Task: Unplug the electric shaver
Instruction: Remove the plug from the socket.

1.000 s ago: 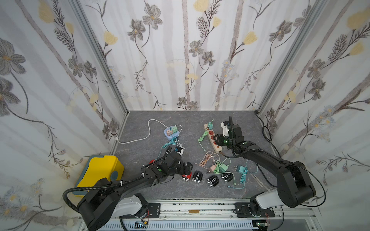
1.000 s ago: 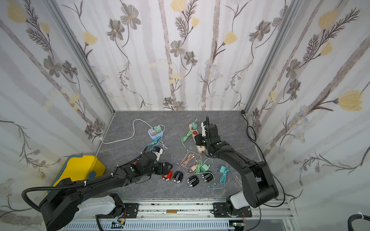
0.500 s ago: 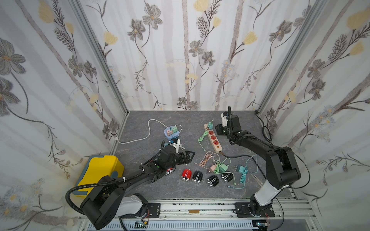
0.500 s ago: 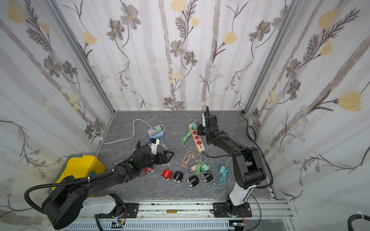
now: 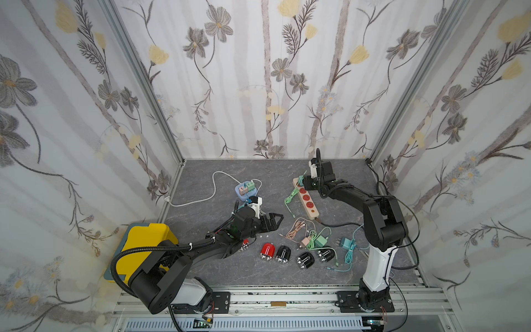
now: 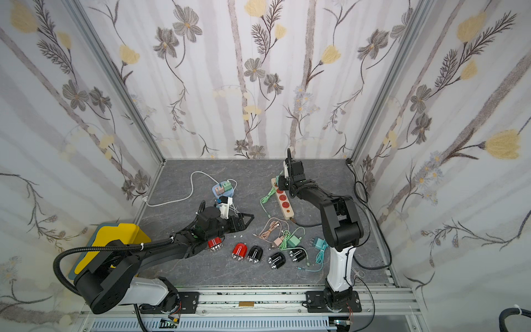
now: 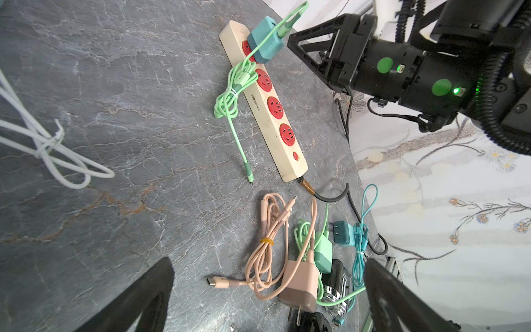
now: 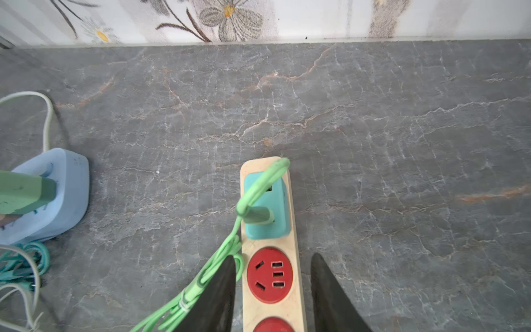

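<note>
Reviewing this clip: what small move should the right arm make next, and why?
Probably ease the right gripper forward along the power strip until its open jaws flank the teal adapter, then close. That adapter, with a green cable plugged into it, is the only thing seated in the strip, and the fingers now straddle the bare second socket, short of it.

Left of the grey marbled counter (image 5: 258, 277), a yellow box (image 5: 146, 238) on a blue-grey base. Along the front edge, aluminium rails (image 5: 301, 296). On three sides, floral wallpaper (image 5: 258, 86) with grey and yellow blooms.
</note>
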